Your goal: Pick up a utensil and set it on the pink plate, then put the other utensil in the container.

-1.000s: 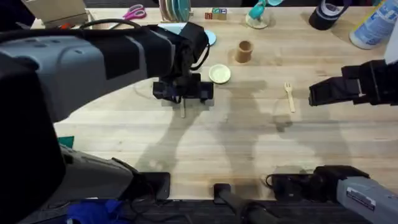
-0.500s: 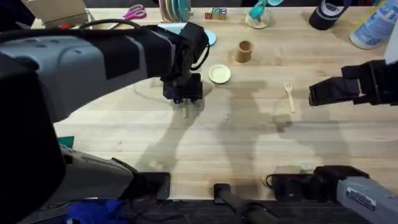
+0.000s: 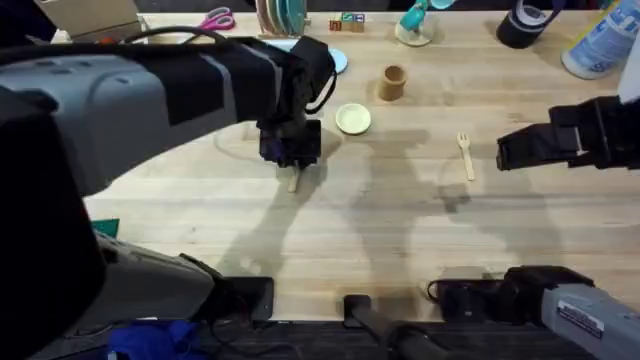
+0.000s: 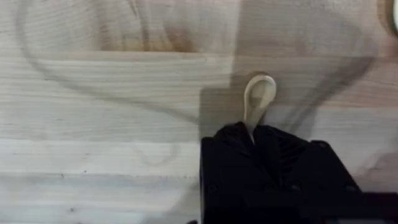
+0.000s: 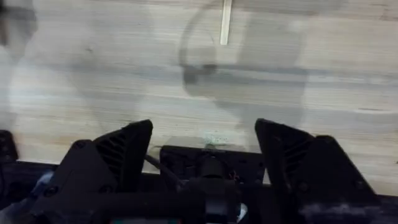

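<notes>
Left end effector pinching spoon by its handle, bowl pointing away; pink plate just beside, toward desk's left edge. Right end effector spread.

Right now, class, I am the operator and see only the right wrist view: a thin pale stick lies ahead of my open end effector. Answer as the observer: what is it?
Observer: It is the handle of the fork. The overhead view shows its tines at the far end.
Operator: Where is the cup?
Observer: The cup stands upright farther back on the table, toward the left arm's side of the fork.
Operator: Is the left arm busy?
Observer: Yes. The left end effector is shut on the spoon, whose bowl sticks out past the fingertips.
</notes>
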`<act>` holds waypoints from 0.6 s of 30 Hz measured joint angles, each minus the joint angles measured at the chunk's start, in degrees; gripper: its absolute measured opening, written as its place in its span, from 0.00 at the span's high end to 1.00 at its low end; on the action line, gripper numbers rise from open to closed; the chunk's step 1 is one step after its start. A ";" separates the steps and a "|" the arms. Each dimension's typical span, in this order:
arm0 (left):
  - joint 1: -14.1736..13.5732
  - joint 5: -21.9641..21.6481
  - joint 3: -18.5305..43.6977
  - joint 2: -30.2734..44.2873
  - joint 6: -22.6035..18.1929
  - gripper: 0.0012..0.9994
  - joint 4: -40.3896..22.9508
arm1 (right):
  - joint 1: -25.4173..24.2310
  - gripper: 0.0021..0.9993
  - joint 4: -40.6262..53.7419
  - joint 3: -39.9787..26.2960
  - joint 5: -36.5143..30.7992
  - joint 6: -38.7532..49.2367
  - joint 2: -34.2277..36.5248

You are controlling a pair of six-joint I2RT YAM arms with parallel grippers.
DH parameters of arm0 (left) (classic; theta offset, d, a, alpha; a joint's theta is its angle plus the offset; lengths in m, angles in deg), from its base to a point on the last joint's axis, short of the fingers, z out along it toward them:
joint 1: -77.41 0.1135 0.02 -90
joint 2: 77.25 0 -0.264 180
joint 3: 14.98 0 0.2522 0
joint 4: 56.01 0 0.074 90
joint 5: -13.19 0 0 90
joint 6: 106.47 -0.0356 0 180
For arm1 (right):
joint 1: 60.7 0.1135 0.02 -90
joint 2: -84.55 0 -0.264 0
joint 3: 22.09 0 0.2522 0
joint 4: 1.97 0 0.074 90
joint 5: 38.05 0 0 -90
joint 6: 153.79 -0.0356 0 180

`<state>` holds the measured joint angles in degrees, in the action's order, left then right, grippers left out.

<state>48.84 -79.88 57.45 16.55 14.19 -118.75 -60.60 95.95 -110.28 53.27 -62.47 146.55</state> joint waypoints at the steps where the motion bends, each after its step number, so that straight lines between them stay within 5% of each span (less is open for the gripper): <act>1: 0.00 0.04 0.67 0.00 -0.01 0.96 -0.99 | 0.00 0.00 -0.05 0.00 -0.02 0.00 0.00; 11: 1.20 -0.24 11.89 0.00 -2.85 0.96 -5.72 | 0.00 0.00 -0.06 0.00 -0.02 0.00 0.00; 18: 8.57 -0.60 16.44 0.00 -4.86 0.96 -4.82 | 0.00 0.00 -0.08 0.00 -0.02 0.00 0.00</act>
<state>57.40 -80.48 73.89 16.55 9.33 -123.57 -60.60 95.86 -110.28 53.25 -62.47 146.55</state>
